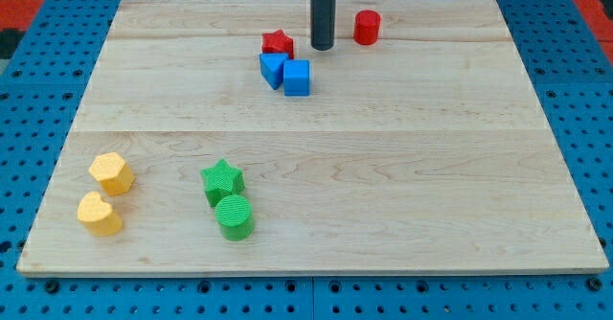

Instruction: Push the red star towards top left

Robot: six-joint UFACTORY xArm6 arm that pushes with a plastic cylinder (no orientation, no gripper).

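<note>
Blocks by colour: two red, two blue, two green, two yellow; my tip [322, 48] stands just right of the red star [278, 42], holding nothing.

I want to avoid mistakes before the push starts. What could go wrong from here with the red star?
1. My tip stands to the view's right of the red star, about level with it, so a straight push may send it left, not up-left.
2. Two blue blocks sit right below the star; swinging under it may knock them.
3. The star lies near the board's top edge; too long a push might slide it off.
</note>
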